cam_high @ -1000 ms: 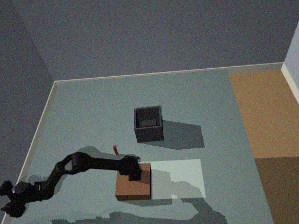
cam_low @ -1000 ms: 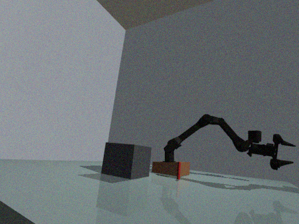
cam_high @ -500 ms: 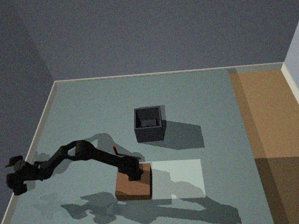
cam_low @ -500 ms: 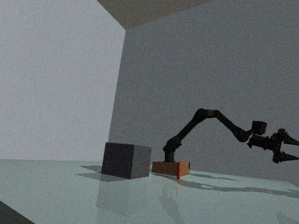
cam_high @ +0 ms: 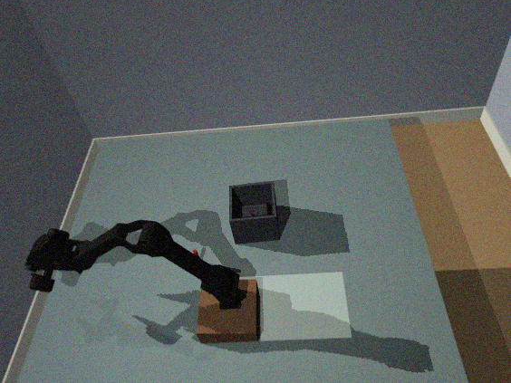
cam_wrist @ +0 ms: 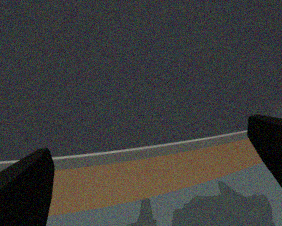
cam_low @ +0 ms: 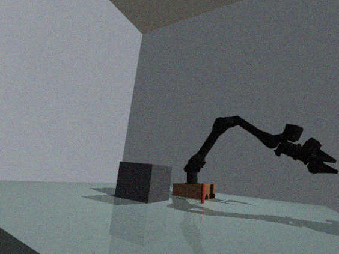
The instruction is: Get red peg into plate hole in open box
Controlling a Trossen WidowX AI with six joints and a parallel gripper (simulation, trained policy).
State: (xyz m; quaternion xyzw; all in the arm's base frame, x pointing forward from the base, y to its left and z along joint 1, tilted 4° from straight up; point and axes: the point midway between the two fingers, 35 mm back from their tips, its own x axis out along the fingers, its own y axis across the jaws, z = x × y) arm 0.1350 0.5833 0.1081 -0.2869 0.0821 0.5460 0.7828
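Top view: pale blue-green table (cam_high: 317,164) (cam_low: 60,217) (cam_wrist: 200,192), dull, grainy walls rising past its light edging; tan, wood-coloured band (cam_high: 453,191) (cam_wrist: 150,180) along one side. Dark grey square box (cam_high: 255,231) (cam_low: 133,182), open-topped, thin straight walls, a paler plate (cam_high: 255,210) at its bottom. Brown block (cam_high: 226,322) (cam_low: 187,190), wood-like, under the arm's foot; pale rectangular patch (cam_high: 322,291) beside it. Red peg (cam_high: 195,252) (cam_low: 202,193) outside the box, mostly hidden behind the black arm (cam_high: 156,241) (cam_low: 207,145).

Exterior view: surface smooth, faintly mirroring box and peg; one wall light, the other darker grey, brownish ceiling above. Peg slender, upright on the table, in front of the block as seen here, apart from the box. Arm arched, angular; gripper (cam_low: 336,166) (cam_wrist: 154,143) raised, well apart from the peg.

Wrist view: two black, tapering fingers, wide apart, nothing between them. View dim and noisy; the dark shapes low in frame are probably shadows.
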